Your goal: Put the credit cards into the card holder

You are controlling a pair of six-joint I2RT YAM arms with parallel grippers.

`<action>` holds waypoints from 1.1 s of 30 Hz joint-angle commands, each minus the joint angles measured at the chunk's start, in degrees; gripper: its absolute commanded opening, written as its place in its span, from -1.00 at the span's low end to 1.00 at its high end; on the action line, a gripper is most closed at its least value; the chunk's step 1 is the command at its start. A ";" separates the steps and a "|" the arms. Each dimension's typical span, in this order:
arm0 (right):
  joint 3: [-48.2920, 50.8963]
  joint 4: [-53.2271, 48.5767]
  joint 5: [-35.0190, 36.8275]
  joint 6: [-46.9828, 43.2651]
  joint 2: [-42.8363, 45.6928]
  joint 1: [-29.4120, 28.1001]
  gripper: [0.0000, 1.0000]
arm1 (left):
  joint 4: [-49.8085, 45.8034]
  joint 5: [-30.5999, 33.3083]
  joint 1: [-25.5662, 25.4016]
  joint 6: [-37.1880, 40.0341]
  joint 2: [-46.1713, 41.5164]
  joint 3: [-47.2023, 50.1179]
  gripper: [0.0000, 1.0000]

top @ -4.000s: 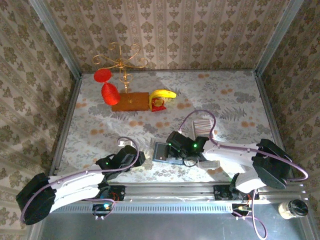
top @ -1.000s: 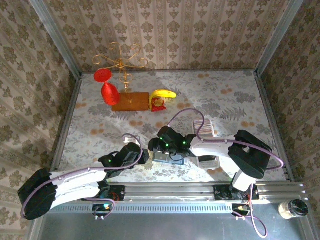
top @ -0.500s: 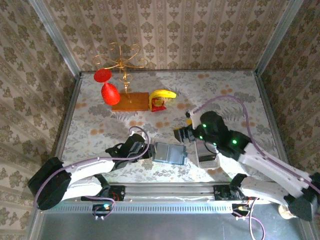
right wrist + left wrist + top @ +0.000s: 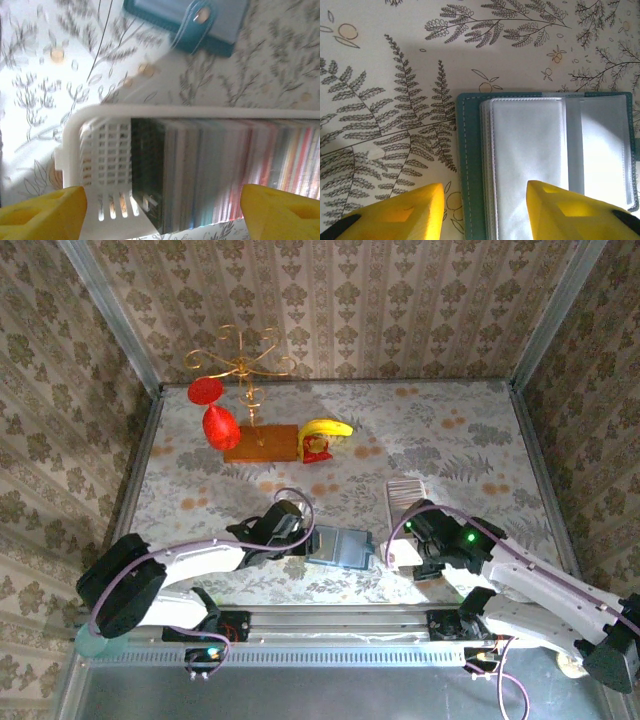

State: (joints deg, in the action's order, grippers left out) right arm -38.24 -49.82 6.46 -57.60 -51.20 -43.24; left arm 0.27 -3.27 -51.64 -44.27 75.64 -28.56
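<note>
At 6 o'clock on the table [image 4: 450, 430], the card holder [image 4: 340, 546] is lying open, the left gripper [image 4: 485, 200] gaping empty at its 9 o'clock, the right gripper [image 4: 162, 210] gaping empty over the credit cards [image 4: 215, 170] at 3 o'clock.

1. The card holder [image 4: 340, 545] is a teal-blue wallet that lies open and flat on the table [image 4: 450, 440], at the lower centre of the top view. Its clear plastic sleeves [image 4: 530, 150] face up, and it has a teal snap tab [image 4: 202, 15] on one edge.
2. The credit cards [image 4: 225, 175] stand on edge in a tight row inside a white tray [image 4: 95, 150], to the right of the holder. Their thin edges look like fine stripes.
</note>
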 commanded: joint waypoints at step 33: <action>8.70 18.65 10.23 -13.77 -4.54 1.80 0.07 | -3.92 4.13 -4.77 -6.68 3.33 2.45 -0.39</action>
State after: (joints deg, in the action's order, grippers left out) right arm -29.54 -32.56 13.61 -70.39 -56.42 -41.98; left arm -0.30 3.05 -55.00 -48.93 78.26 -28.40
